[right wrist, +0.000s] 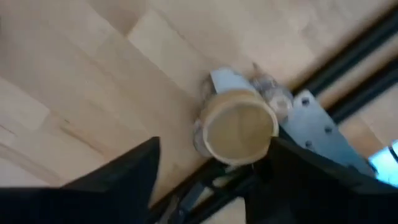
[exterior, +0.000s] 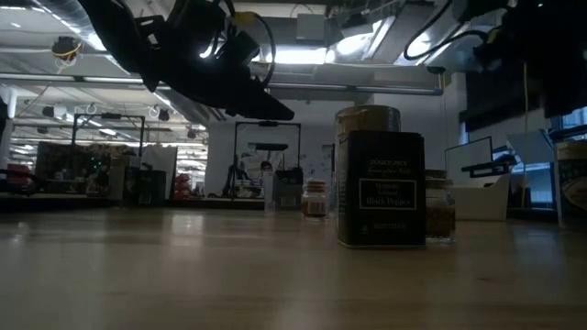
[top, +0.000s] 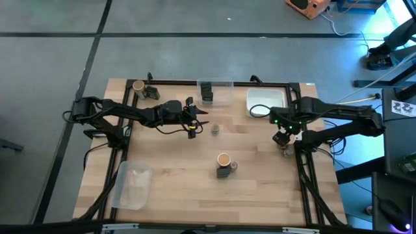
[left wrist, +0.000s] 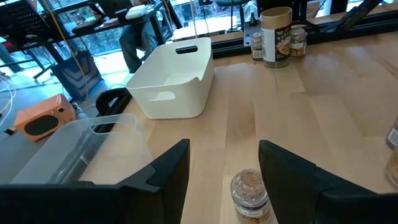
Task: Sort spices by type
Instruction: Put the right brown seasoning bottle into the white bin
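Note:
My left gripper [top: 193,121] is open and hovers left of the table's middle. A tiny brown-topped jar [left wrist: 250,193] stands on the wood just ahead of its fingers, untouched [top: 215,129]. My right gripper [right wrist: 211,180] is open and points down over a round tan-topped jar [right wrist: 239,127] at the table's right edge [top: 286,148]; its fingers stand either side of the jar, apart from it. A tiny jar [right wrist: 273,94] stands beside that jar. In the middle, a tan-topped jar [top: 223,159], a dark boxy jar [exterior: 381,188] and a tiny jar [exterior: 438,206] stand together.
A white tray [top: 263,104] sits at the far right. One clear tray [top: 218,91] at the far middle holds two dark jars [top: 207,92]; another clear tray [top: 133,185] lies near left. A tan-topped jar [top: 138,86] and a dark jar [top: 151,93] stand far left.

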You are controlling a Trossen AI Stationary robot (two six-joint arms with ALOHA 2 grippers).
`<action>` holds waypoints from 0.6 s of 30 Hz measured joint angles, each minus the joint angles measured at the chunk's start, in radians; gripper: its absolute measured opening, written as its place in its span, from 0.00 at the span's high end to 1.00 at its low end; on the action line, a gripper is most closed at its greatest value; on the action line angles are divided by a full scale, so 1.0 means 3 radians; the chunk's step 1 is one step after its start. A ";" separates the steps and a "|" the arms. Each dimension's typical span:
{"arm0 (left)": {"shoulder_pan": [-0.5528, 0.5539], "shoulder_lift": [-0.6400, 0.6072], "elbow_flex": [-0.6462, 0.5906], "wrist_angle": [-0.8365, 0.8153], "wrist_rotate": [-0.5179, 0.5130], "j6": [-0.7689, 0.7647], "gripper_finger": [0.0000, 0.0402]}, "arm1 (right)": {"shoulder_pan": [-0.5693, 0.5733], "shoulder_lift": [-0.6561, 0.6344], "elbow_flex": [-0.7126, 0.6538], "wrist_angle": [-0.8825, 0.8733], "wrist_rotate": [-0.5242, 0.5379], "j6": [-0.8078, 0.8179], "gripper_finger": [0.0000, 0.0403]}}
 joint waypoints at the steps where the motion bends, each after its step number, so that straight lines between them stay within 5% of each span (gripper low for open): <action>1: 0.0000 0.0000 0.0000 0.0000 0.0000 -0.0001 0.56 | 0.0000 0.0001 0.0000 -0.0001 0.0019 0.0036 0.16; 7: 0.0000 0.0000 0.0001 0.0000 0.0000 -0.0001 0.56 | 0.0001 0.0001 0.0000 0.0007 0.0216 0.0158 0.02; 18: 0.0000 0.0001 0.0001 -0.0001 0.0000 0.0000 0.56 | 0.0001 0.0001 -0.0302 0.0036 0.0263 0.0203 0.06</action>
